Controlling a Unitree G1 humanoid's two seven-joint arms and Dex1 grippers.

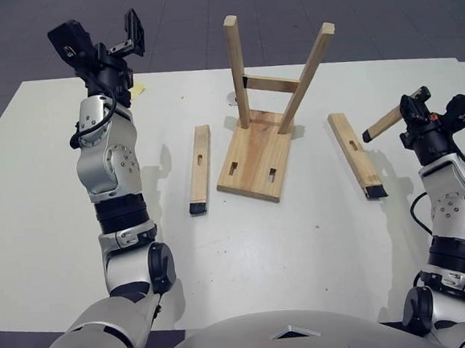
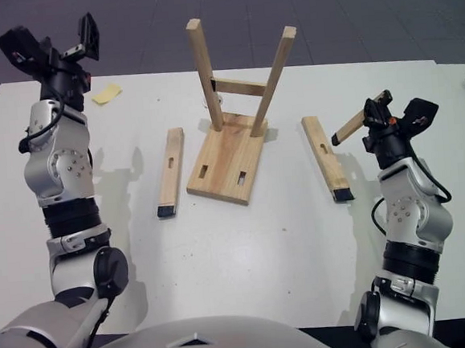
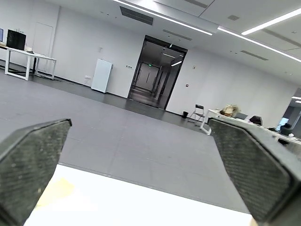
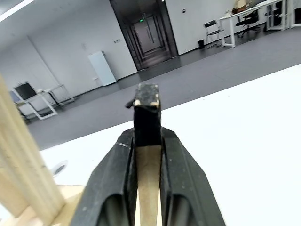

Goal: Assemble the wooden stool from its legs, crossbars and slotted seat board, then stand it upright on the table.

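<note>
Head view: seat board [image 1: 251, 158] at counter [image 1: 57, 196] centre carries two legs [image 1: 236, 69] and a fitted crossbar [image 1: 272, 83], with loose legs [image 1: 200, 170] at 9 and 3 o'clock; left wrist view: left end effector [image 3: 141, 155] spread, empty; right wrist view: right end effector [image 4: 146, 134] pinches the loose crossbar [image 4: 147, 113].

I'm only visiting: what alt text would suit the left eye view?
Seat board on a white table, two legs and a crossbar standing in it, a loose leg lying on each side. The right gripper holds a wooden bar; the left gripper is raised, open.
</note>
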